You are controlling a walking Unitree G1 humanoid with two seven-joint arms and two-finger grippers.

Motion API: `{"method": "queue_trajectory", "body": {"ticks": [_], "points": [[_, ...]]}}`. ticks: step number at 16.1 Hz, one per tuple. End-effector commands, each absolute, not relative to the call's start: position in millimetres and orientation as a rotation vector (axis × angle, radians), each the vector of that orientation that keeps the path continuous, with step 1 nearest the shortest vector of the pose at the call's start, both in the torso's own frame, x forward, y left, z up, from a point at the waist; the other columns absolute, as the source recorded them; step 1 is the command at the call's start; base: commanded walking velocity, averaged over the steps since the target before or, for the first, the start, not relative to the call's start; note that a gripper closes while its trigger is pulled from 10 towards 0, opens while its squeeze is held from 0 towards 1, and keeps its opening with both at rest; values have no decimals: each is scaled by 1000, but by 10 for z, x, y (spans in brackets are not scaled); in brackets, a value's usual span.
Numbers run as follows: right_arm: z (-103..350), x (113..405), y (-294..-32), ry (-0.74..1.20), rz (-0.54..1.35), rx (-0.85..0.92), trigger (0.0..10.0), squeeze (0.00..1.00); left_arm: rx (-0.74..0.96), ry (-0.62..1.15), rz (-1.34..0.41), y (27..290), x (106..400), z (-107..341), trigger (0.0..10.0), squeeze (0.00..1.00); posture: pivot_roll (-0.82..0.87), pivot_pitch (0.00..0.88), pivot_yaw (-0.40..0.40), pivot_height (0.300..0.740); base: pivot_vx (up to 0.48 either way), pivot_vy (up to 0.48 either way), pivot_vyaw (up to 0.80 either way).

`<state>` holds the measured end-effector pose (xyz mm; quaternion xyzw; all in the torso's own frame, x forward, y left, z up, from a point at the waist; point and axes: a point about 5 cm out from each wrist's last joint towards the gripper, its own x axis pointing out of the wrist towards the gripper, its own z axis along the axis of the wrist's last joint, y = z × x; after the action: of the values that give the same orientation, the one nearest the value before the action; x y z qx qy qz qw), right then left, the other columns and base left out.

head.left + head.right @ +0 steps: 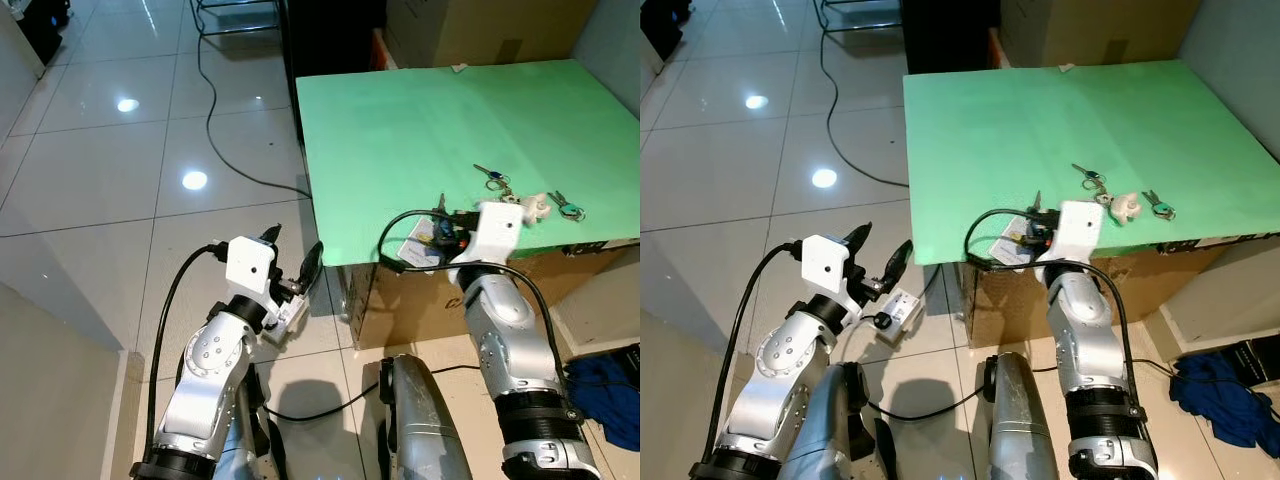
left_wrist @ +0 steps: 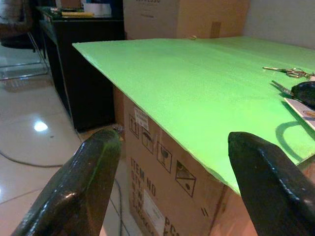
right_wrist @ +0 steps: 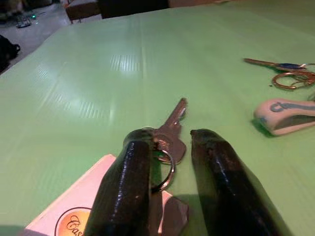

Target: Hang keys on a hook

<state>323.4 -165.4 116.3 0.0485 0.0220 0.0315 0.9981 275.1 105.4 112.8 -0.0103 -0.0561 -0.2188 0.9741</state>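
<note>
Right gripper (image 3: 170,147): narrowly parted astride the silver key on a ring (image 3: 173,129), lying on the green board (image 1: 420,140).
Left gripper (image 1: 296,262): spread wide, nothing held, beside the board's edge.

It looked like a makeshift test corner in a room of a home or office: a green board (image 1: 430,150) was laid as a tabletop on a printed cardboard box (image 2: 162,187), with more cartons (image 1: 480,30) at the upper right, glossy pale floor tiles (image 1: 100,150) on the left, and a black cable (image 1: 215,120) trailing across them
</note>
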Motion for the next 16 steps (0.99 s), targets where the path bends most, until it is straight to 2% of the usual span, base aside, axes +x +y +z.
{"method": "queue_trajectory", "body": {"ticks": [1, 9, 10, 13, 16], "points": [[884, 3154, -1621, 186, 74, 89, 0, 0, -35, -104, -442, 1060, 2752, 1122, 10000, 0, -188, 177, 41, 588, 0, 0, 0], [932, 3123, -1677, 141, 60, 58, 0, 0, -46, -95, -464, 1028, 2753, 1111, 10000, 0, -196, 171, 44, 588, 0, 0, 0], [1005, 3131, -1681, 97, 60, 22, 0, 0, -46, -95, -466, 1024, 2757, 1111, 10000, 0, -197, 168, 46, 588, 0, 0, 0], [1590, 3174, -1666, -150, 84, -119, 0, 0, -48, -97, -473, 1019, 2769, 1115, 10000, 0, -201, 157, 48, 588, 0, 0, 0], [1658, 3158, -1697, -186, 78, -107, 0, 0, -51, -96, -480, 1000, 2769, 1111, 10000, 0, -205, 146, 45, 588, 0, 0, 0]]}}
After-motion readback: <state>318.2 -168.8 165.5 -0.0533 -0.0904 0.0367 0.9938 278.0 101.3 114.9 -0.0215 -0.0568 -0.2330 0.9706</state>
